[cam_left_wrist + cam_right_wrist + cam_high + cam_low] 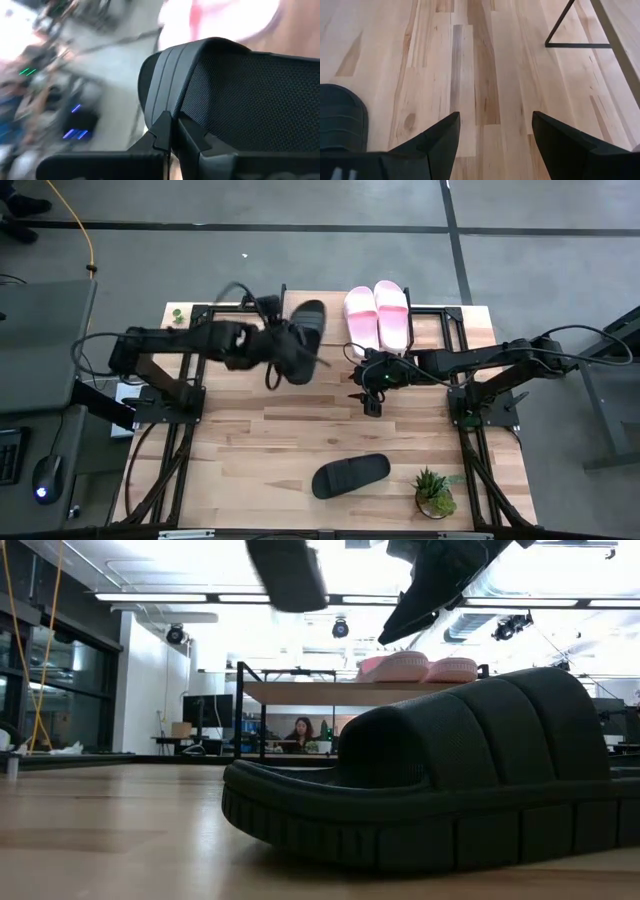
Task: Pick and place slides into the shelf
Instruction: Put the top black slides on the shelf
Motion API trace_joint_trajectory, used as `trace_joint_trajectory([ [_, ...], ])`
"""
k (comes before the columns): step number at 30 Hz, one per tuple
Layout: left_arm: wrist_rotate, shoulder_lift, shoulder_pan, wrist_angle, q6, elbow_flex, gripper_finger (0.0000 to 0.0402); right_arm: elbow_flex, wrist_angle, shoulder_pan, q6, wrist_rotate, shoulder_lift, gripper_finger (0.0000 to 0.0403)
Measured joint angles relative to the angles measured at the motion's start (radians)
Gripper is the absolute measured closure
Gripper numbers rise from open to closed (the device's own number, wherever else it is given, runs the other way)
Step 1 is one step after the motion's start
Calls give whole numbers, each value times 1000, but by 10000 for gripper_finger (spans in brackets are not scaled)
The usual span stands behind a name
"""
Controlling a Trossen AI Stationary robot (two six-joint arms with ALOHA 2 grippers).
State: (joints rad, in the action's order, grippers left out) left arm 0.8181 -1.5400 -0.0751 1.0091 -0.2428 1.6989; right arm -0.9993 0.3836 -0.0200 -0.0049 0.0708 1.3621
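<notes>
- High view: the left gripper (268, 345) carries a black open-toe slide with a wide ribbed strap (303, 340) in the air, beside the two light pink slides (378, 315) that already sit together on the small light wooden shelf with thin black legs (440, 315). To do this step well, I judge the slide should go down flat on the bare board next to the pink pair, without nudging them. The right gripper (371, 395) waits over the middle of the wooden tabletop (250, 450). A second black slide (350, 475) lies near the front edge, close to a small green potted plant (436, 492).
- Low view: the second black slide (430, 780) fills the foreground and hides much of the shelf's legs. The carried slide (425, 590) hangs overhead, cut off by the frame, so its height above the board is hard to judge.
- Left wrist view: the fingers (167, 132) are clenched on the carried slide (240, 95); the blurred background makes the shelf impossible to place.
- Right wrist view: the right fingers (445, 135) stand spread and empty above bare tabletop; one shelf leg (560, 25) shows, and the lying slide (340, 117) is only partly seen.
</notes>
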Motion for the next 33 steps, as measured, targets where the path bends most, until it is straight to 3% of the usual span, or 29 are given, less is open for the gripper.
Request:
trace_joint_trajectory([
  [3,-136,18,-57,-124,-87,0,400,0,0,0,4,0,0,163],
  [8,-156,19,-141,-161,-111,-9,400,0,0,0,4,-17,0,163],
  [19,-276,16,-306,-327,-124,-225,400,0,0,0,7,-19,0,163],
  [28,-276,17,-340,-505,-175,-335,401,0,0,0,11,-19,0,163],
  [33,-220,16,-345,-552,-206,-352,401,0,0,0,27,-19,0,163],
])
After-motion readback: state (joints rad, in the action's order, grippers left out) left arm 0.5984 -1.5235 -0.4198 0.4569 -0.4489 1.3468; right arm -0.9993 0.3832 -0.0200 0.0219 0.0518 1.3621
